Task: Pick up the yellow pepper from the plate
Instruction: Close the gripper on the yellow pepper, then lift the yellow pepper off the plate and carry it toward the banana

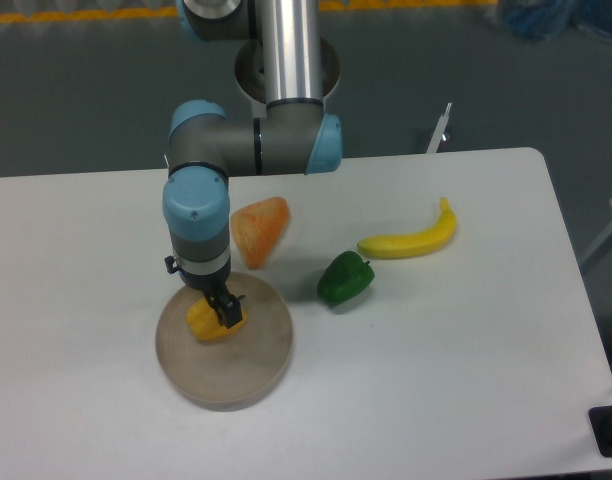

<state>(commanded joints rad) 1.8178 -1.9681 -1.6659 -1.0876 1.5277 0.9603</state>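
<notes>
Plate (236, 375) at lower left of frame, nearest. Pepper (204, 322) lies on its upper left part. Claw (224, 309) down on the pepper from above, likely lined up to grip; whether closed, cannot tell. Behind: orange wedge (258, 229), green pepper (344, 279), banana (411, 237), kept apart. White worktop (446, 370); grey floor beyond.

My gripper (223, 312) is hanging directly over the pepper (208, 324), which is lying on the plate (248, 365) at the table's (466, 380) left. Behind the plate the wedge (257, 229) is sitting; right of it the second pepper (344, 279), the banana (411, 236) beyond.
</notes>
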